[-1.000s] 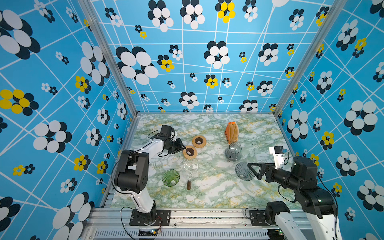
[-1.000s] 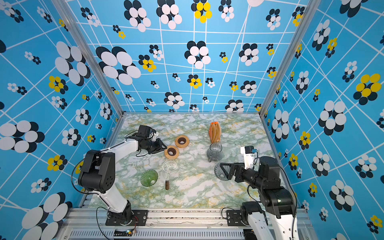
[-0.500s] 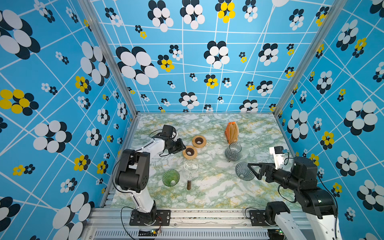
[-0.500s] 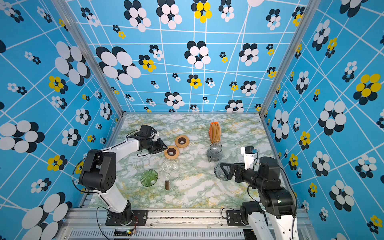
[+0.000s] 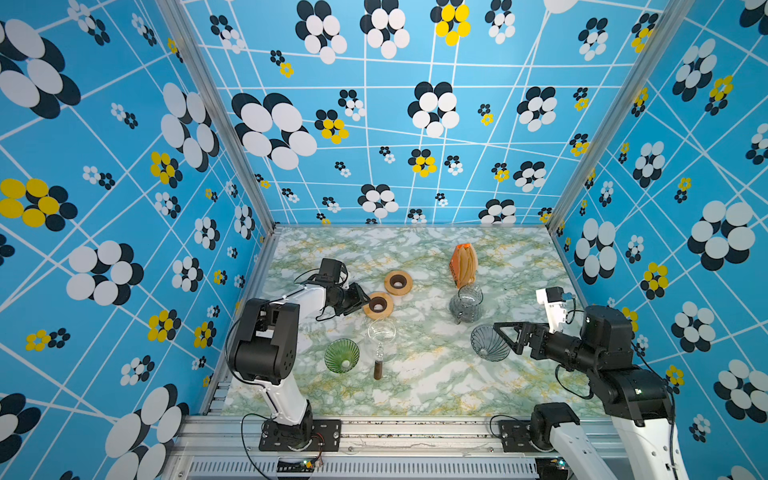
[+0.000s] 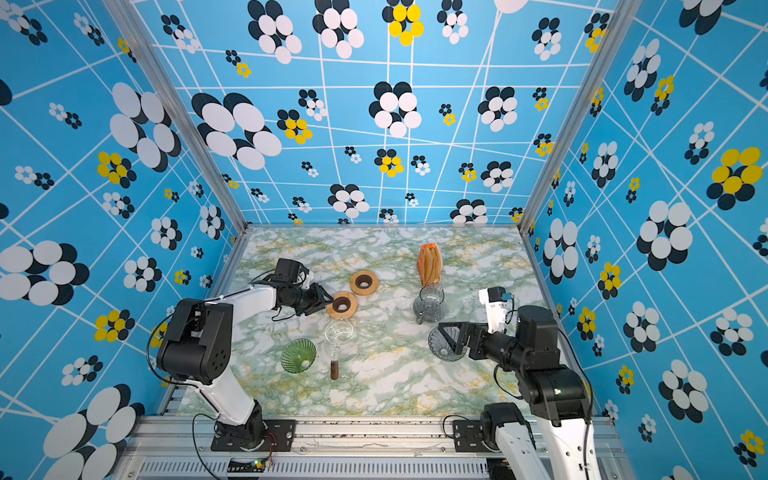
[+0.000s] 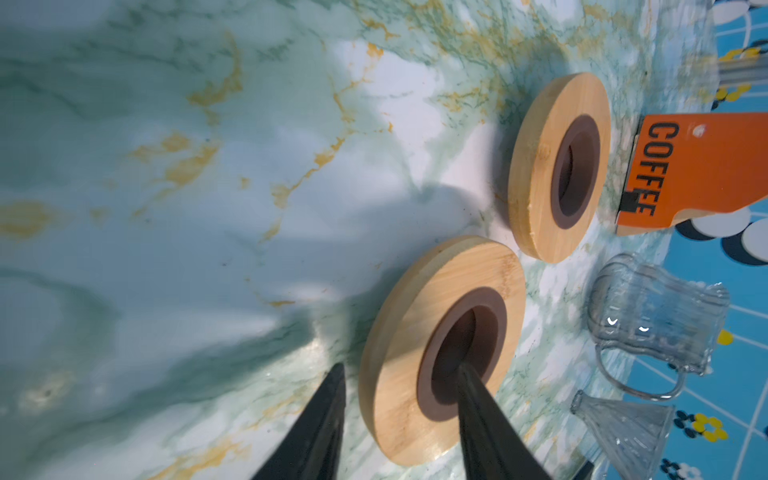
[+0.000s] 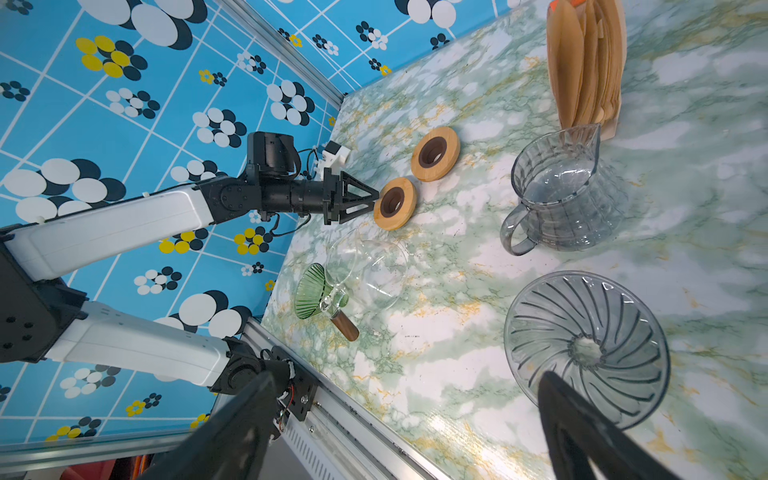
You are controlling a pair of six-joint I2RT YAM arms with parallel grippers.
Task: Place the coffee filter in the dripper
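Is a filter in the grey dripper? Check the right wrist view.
No, the grey dripper shows only bare ribbed glass down to its centre hole.

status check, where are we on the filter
Left gripper open, straddling the rim of a wooden ring. Right gripper open at the grey dripper. Filters in their orange holder, untouched. Glass pitcher stands between holder and dripper.

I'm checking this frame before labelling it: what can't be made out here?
- Left wrist view: whether the left hand touches the wooden ring; one fingertip overlaps its hole.
- Right wrist view: the paper filters run off the picture's edge.
- Same view: the green dripper is partly hidden behind the clear glass dripper.
- Same view: the right hand covers part of the grey dripper.
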